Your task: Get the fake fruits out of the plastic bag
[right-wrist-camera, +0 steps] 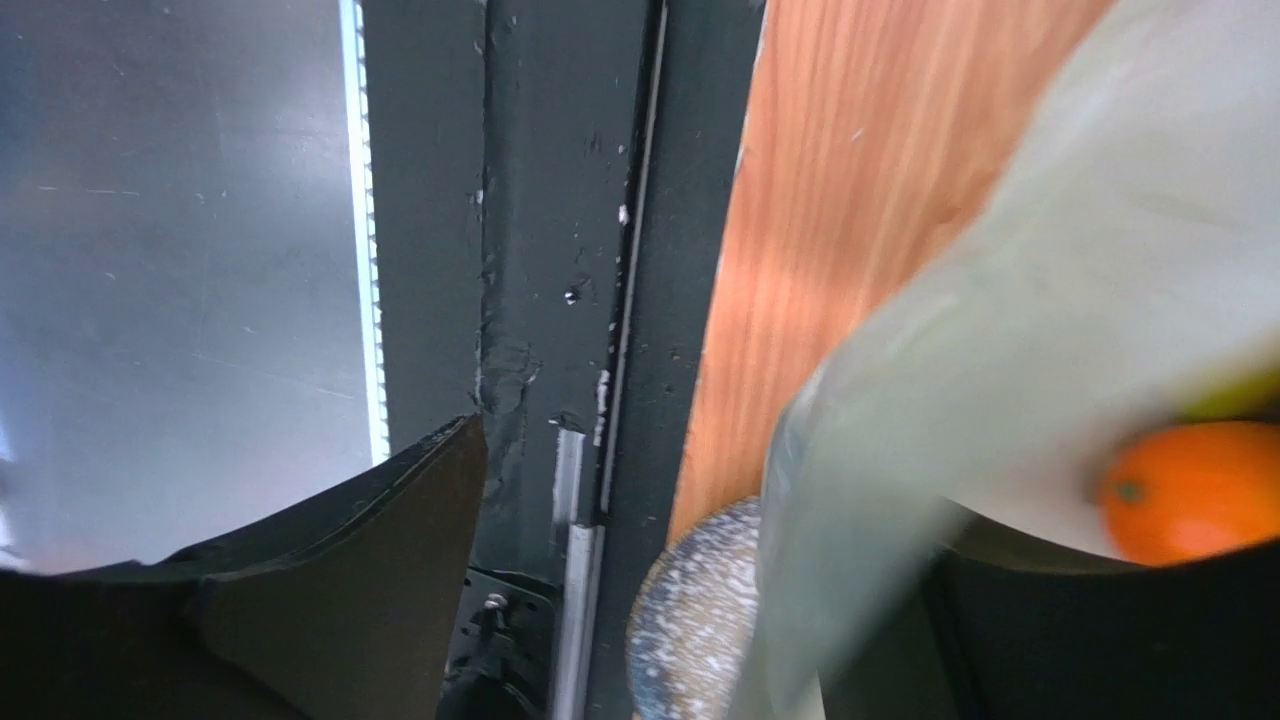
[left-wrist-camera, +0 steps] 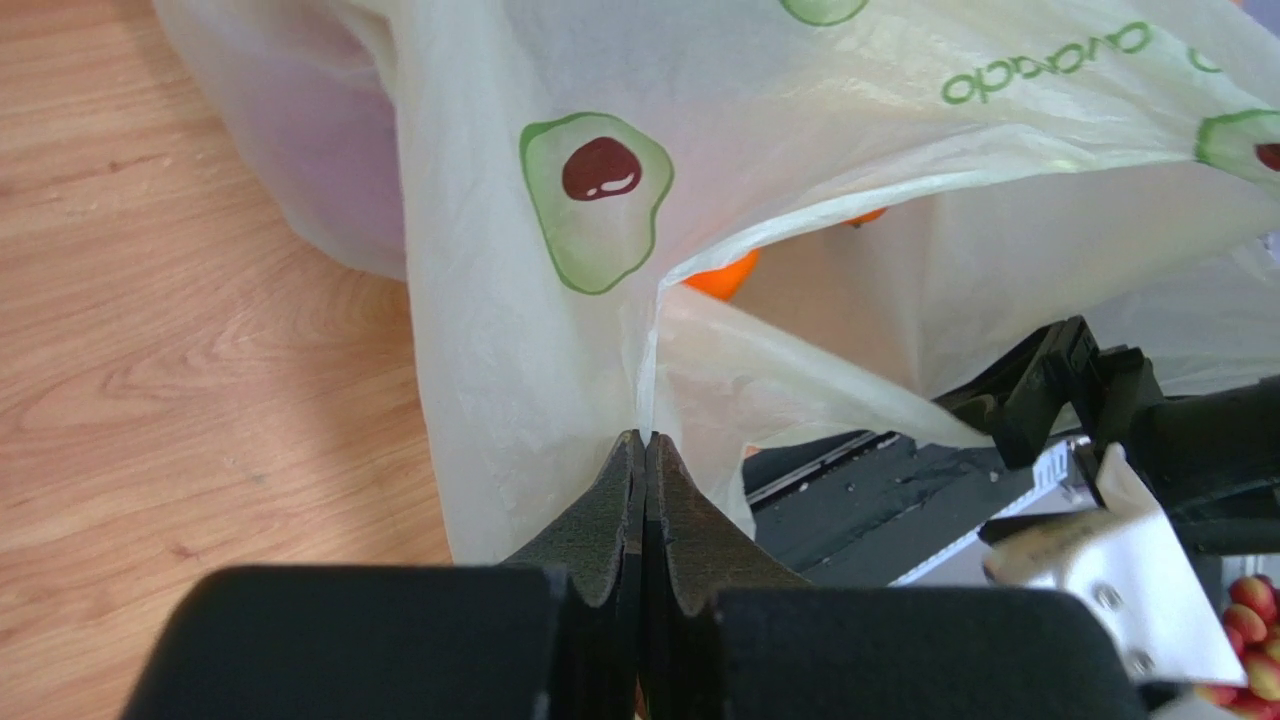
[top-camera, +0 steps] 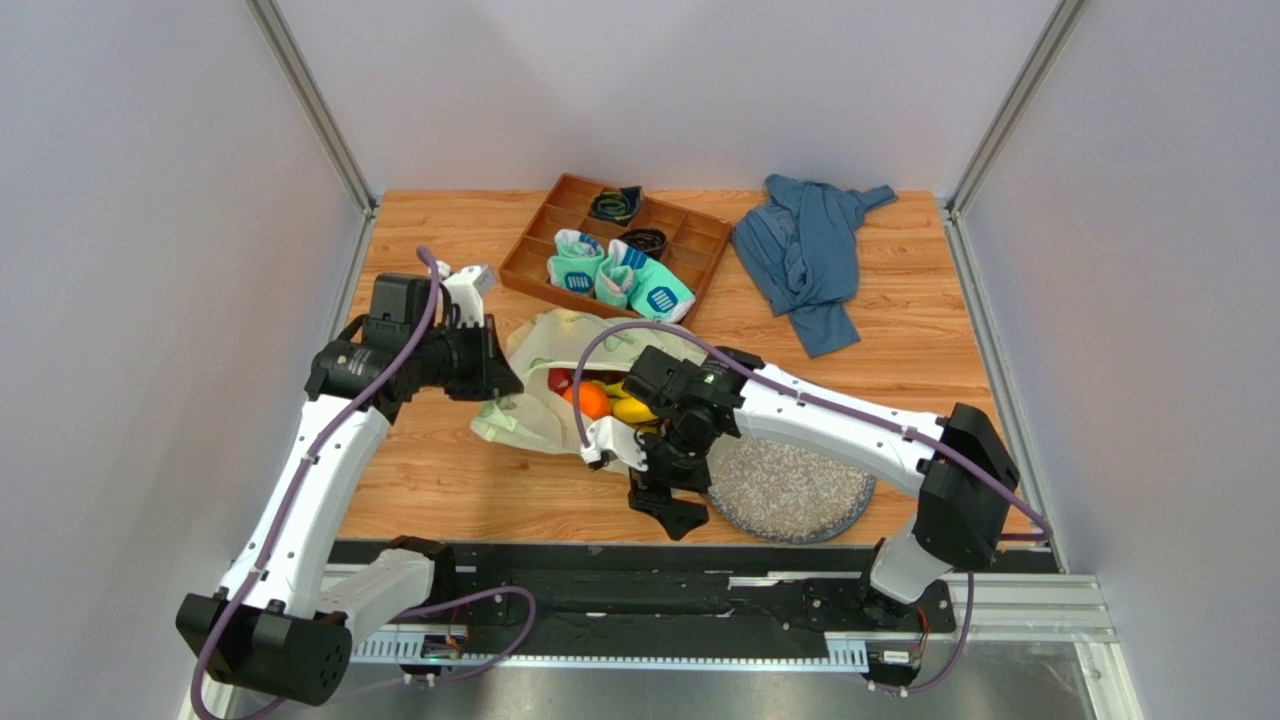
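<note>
A wooden tabletop (top-camera: 451, 240) with a warm orange grain fills the middle of the enclosure. Plain pale grey walls close it in at the back (top-camera: 661, 75), left (top-camera: 135, 270) and right (top-camera: 1157, 300), joined at the corners by slanting aluminium posts (top-camera: 311, 102). Along the near edge runs a black mounting strip (top-camera: 751, 578), then what looks like a brushed metal sheet (top-camera: 676, 693). The light is even and soft, with faint shadows.
</note>
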You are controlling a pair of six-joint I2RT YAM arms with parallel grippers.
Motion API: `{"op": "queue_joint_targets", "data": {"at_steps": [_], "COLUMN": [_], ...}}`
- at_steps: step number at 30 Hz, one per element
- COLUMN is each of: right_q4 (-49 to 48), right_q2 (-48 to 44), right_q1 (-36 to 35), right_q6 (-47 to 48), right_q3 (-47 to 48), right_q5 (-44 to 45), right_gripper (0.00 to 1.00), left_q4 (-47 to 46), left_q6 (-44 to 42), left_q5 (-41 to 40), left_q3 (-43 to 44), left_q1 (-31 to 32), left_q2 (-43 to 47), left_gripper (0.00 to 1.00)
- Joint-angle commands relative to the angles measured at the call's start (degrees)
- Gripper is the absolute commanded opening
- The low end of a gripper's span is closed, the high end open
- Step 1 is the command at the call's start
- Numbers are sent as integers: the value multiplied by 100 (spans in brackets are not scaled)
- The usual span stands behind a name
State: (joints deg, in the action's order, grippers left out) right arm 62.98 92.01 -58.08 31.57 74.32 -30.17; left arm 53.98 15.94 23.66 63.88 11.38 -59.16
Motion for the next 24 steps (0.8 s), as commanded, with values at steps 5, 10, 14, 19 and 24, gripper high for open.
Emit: {"op": "queue_joint_targets", "data": {"at_steps": [5, 10, 14, 19, 24], "right_q4": [1277, 1103, 602, 84, -987], "right_q2": [159, 625, 924, 969, 679], "right_q1": [499, 816, 843, 992, 1018], "right_q6": [693, 806, 1008, 1544, 2028], "right_q3": [2532, 3080, 2921, 2746, 1833], "right_q5": [119, 272, 977, 1277, 1769], "right_gripper": [77, 68, 57, 47, 53], "left_q4": [-133, -159, -168, 51, -1], "left_q6": [-495, -899, -979, -1251, -1234], "left_q5": [570, 552, 771, 658, 823], "left_q3": [468, 459, 512, 757, 793], "left_q1": [-48, -57, -109, -346, -645], "left_q2": [-122, -149, -219, -368, -465], "left_gripper": [0, 0, 0, 0, 0]}}
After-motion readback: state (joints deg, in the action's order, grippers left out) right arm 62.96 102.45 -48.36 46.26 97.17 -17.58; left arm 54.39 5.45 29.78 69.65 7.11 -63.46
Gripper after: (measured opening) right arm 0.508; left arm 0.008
